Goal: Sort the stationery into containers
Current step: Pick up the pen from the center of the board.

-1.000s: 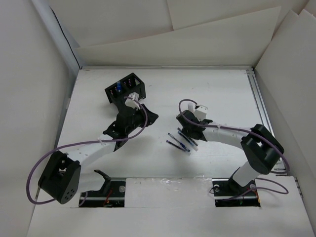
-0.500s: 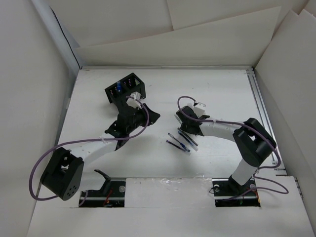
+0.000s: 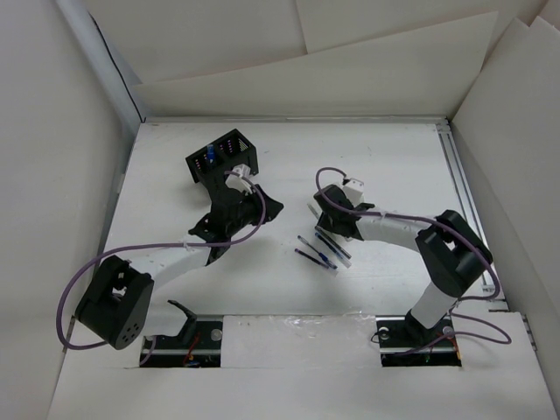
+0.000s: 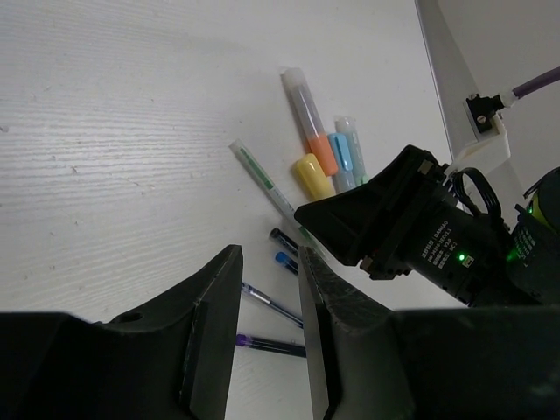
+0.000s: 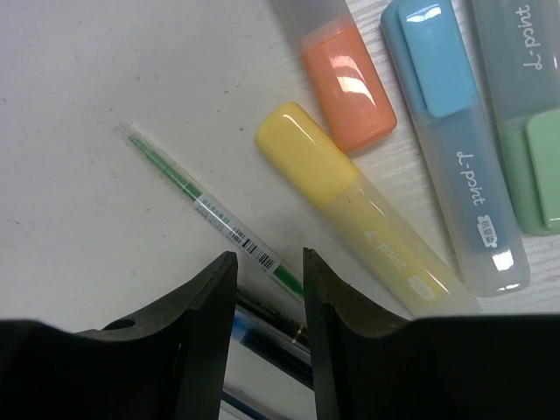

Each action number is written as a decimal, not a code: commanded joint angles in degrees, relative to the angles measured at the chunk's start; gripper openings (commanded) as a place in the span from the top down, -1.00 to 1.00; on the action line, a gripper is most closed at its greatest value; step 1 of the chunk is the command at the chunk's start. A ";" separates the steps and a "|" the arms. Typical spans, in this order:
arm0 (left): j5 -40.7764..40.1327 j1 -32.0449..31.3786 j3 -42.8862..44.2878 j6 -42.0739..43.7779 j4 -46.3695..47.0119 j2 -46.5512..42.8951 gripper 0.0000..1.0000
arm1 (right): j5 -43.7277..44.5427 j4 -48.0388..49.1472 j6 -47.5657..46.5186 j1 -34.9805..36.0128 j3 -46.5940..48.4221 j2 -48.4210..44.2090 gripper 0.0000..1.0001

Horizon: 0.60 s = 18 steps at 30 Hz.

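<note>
Hovering narrowly apart, right end effector [image 5: 269,262] crowds yellow highlighter [image 5: 325,172]; left end effector [image 4: 268,255], likewise apart, hangs beside organizer [image 3: 222,157].

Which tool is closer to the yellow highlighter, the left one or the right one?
Right. The right tool hangs just above the yellow highlighter; the left tool is far off, beside the mesh organizer.
</note>
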 commanded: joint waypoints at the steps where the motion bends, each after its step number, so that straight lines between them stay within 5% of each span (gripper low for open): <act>1: -1.38 0.01 1.60 0.70 0.85 -0.32 0.43 | -1.10 3.19 -1.11 -0.40 0.27 1.04 0.16; 18: -1.73 0.01 3.00 0.18 0.93 3.27 0.26 | -1.63 4.86 -2.26 -0.92 -0.43 2.19 0.24</act>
